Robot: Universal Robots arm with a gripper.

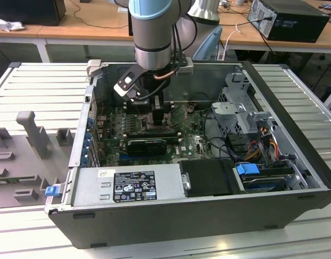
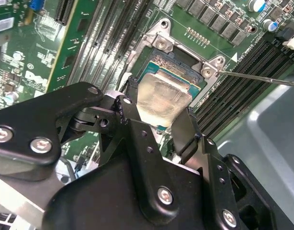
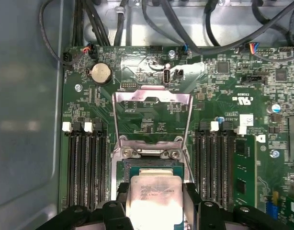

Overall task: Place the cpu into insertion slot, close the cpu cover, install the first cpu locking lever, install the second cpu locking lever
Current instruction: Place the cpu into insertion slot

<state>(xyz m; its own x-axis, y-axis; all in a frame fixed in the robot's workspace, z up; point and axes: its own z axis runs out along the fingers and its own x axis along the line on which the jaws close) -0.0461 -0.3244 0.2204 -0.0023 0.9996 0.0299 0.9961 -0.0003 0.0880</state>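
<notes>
In both wrist views my gripper (image 2: pixel 157 104) (image 3: pixel 155 189) is shut on the cpu (image 2: pixel 163 93) (image 3: pixel 154 201), one black finger (image 2: pixel 131 93) at each of two opposite edges. The chip's silvery metal face is toward the cameras. It sits at the insertion slot (image 2: pixel 178 67) (image 3: pixel 152 166); I cannot tell whether it rests in it or hovers just above. The cpu cover (image 3: pixel 152 97) stands swung open beyond the socket, its square window showing green board. A thin metal locking lever (image 2: pixel 262 79) sticks out beside the socket. In the exterior view the gripper (image 1: pixel 154 110) is down inside the computer case.
Long black memory slots (image 3: pixel 84 167) (image 3: pixel 214 163) flank the socket on both sides. A coin battery (image 3: pixel 100 73) and cables (image 3: pixel 152 19) lie beyond the cover. In the exterior view a black card (image 1: pixel 146 145), the power supply (image 1: pixel 128 186) and a drive cage (image 1: pixel 238 108) surround the board.
</notes>
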